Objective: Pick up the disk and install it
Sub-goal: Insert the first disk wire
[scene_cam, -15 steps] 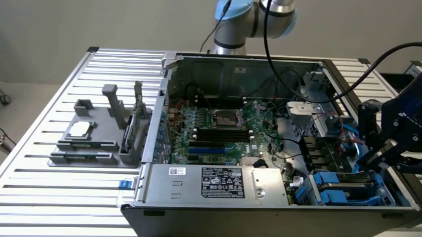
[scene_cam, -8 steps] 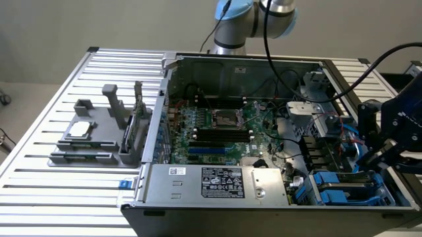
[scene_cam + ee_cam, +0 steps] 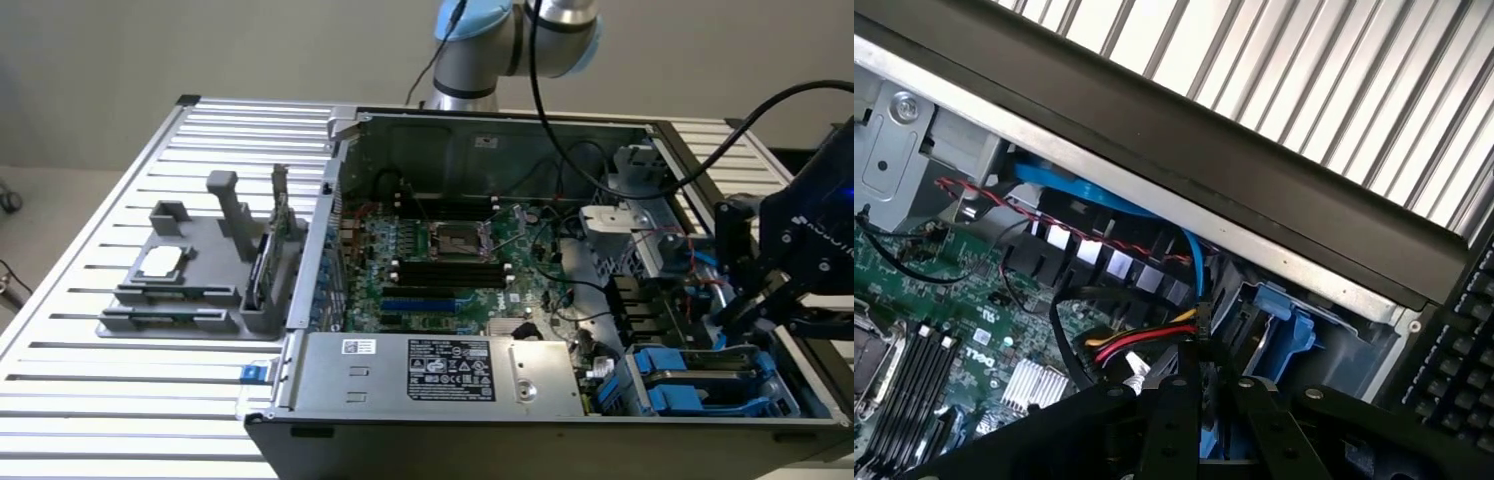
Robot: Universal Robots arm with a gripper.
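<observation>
Parts stand (image 3: pixel 200 275): at the exterior view's left, beside the computer case (image 3: pixel 534 445).
Disk (image 3: pixel 701 385): blue-framed, in the case's drive bay; we judge its long axis runs along the near wall.
Gripper (image 3: pixel 743 318): just above the disk; no grasp on it.

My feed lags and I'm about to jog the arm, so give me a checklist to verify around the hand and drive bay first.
1. Black hand over the drive-bay corner of the open grey metal computer case: ok.
2. Silver-grey rectangular disk held by the hand: not ok.
3. Blue plastic carriers in the bay below the hand: ok.
4. Red, yellow and black cable bundle clear of the hand: not ok, right beside it.
5. Thick black arm cable looping free above the case: ok.
</observation>
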